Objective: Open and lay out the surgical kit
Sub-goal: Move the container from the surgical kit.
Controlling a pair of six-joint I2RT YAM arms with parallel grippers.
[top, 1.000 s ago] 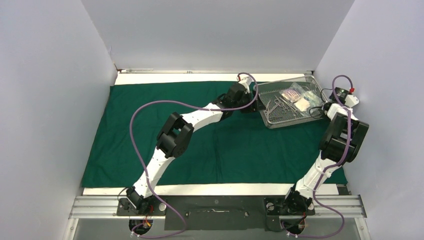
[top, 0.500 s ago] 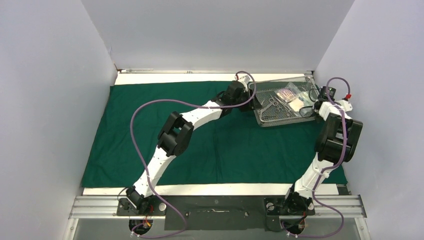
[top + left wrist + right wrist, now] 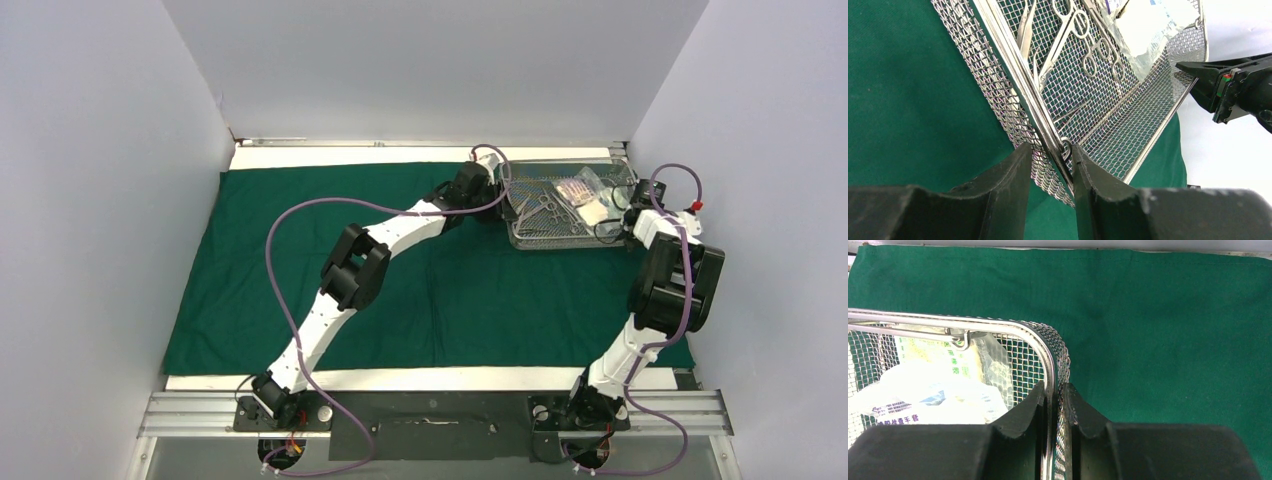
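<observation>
Drape (image 3: 300, 260): dark green woven cloth, matt, soft creases.
Wire-mesh tray (image 3: 1017, 75): bright steel, fine woven mesh on walls and floor, with a smooth polished rod rim.
Forceps (image 3: 1068, 30): polished steel, glossy, catching glare.
Packets (image 3: 933, 390): clear plastic film, crinkled and shiny, printed paper showing through.
Left gripper (image 3: 1051, 150) and right gripper (image 3: 1054, 387): matt black plastic fingers, faintly grainy.
Arm shells (image 3: 400, 232): white plastic with a satin sheen; joints are black.
Cables (image 3: 269, 265): smooth purple sheath.
Table (image 3: 400, 378): white, smooth.
Base rail (image 3: 200, 412): bare aluminium extrusion, dull grey.
</observation>
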